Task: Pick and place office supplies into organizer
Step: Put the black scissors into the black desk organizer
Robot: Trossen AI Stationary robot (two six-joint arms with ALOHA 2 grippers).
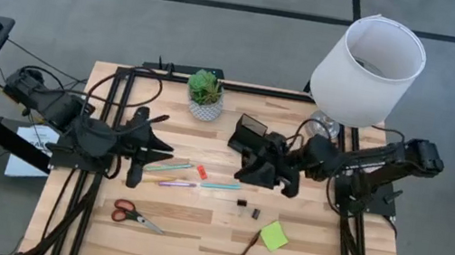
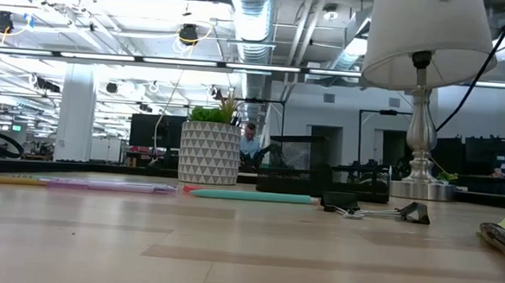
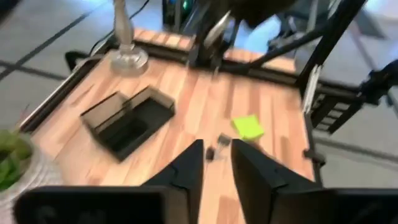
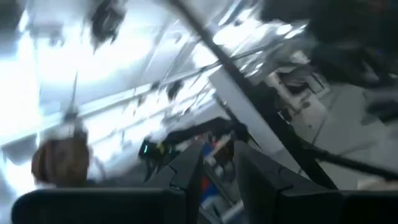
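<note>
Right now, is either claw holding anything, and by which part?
Nothing is held. The left claw is open and empty above the table; the right claw is open, empty and pointed up toward the ceiling.

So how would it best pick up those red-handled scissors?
Probably from straight above, closing on the blades just past the pivot. The scissors lie flat on the table, handles toward the left edge, blades pointing right; that narrow middle suits jaws better than the wide handle loops.
</note>
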